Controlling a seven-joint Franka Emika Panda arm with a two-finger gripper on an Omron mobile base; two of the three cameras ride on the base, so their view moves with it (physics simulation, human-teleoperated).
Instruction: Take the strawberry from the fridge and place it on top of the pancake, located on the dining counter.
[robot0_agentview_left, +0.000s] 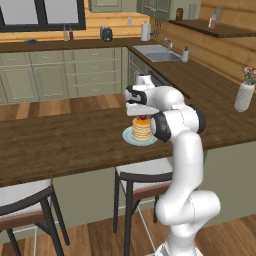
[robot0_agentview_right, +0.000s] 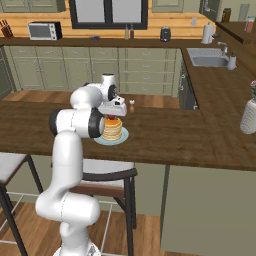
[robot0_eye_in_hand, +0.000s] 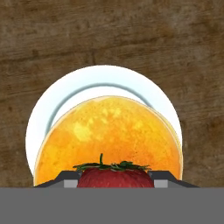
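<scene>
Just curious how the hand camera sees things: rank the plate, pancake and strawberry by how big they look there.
1. plate
2. pancake, nearly as wide
3. strawberry, smallest, though partly cut off and nearest the camera

both base views flank the arm, sharing the dining counter (robot0_agentview_left: 60, 145); hand view looks straight down.

You are looking at a bright red strawberry (robot0_eye_in_hand: 115, 178) wearing a dark green leafy cap, over a pancake (robot0_eye_in_hand: 109, 140) that is glowing golden orange with paler yellow blotches. The plate (robot0_eye_in_hand: 105, 78) is showing white with a light blue tint, and the bench (robot0_eye_in_hand: 109, 30) is showing dark brown wood grain with streaks.
</scene>
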